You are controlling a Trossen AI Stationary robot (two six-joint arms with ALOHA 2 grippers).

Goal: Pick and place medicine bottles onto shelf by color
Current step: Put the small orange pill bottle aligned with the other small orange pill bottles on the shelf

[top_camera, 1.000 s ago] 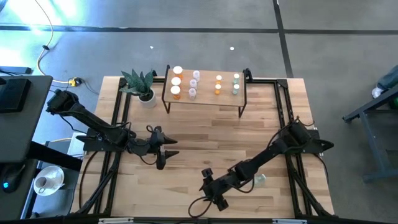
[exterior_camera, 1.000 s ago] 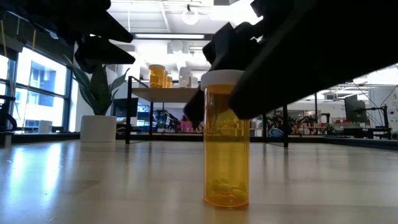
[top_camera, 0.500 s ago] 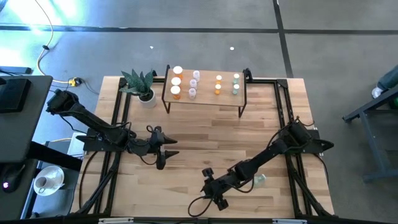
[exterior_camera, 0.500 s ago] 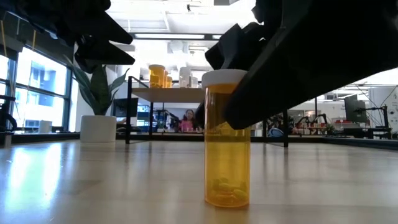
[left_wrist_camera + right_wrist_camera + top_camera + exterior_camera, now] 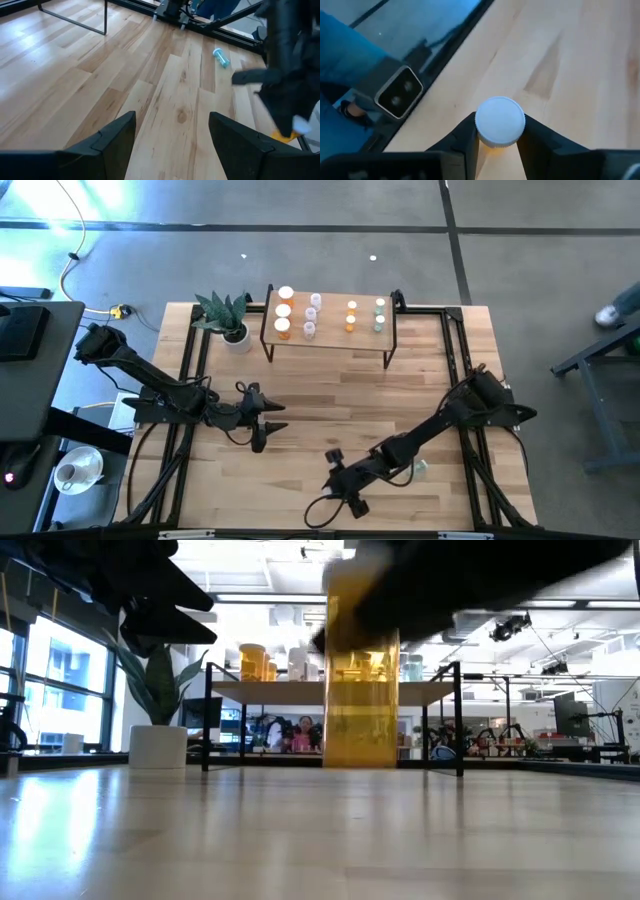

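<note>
My right gripper [image 5: 346, 498] is near the table's front edge, shut on an orange medicine bottle [image 5: 360, 690] with a white cap [image 5: 500, 121]. My left gripper [image 5: 264, 430] hangs open and empty over the table's left middle, its fingers apart in its wrist view [image 5: 172, 135]. The shelf [image 5: 335, 340] stands at the far edge on black legs. On it stand orange bottles [image 5: 284, 310] at the left, white ones [image 5: 312, 315], small orange ones [image 5: 351, 318] and pale green ones [image 5: 380, 315]. A pale green bottle [image 5: 418, 470] lies on its side on the table. My right gripper pinches the orange bottle between its two fingers by the upper part of its body, below the white cap. The fingers come in at a slant, about halfway between level and straight down. The bottle hangs upright below them, its base [image 5: 360, 762] lifted clear of the table.
A potted green plant [image 5: 228, 315] in a white pot stands left of the shelf. Black frame rails [image 5: 190, 370] run along the table's left and right sides. Bare wood lies between the grippers and the shelf. People show in the room behind.
My right gripper has gone up with the orange bottle. The bottle stood on the table a second ago and now hangs upright, clear of it.
</note>
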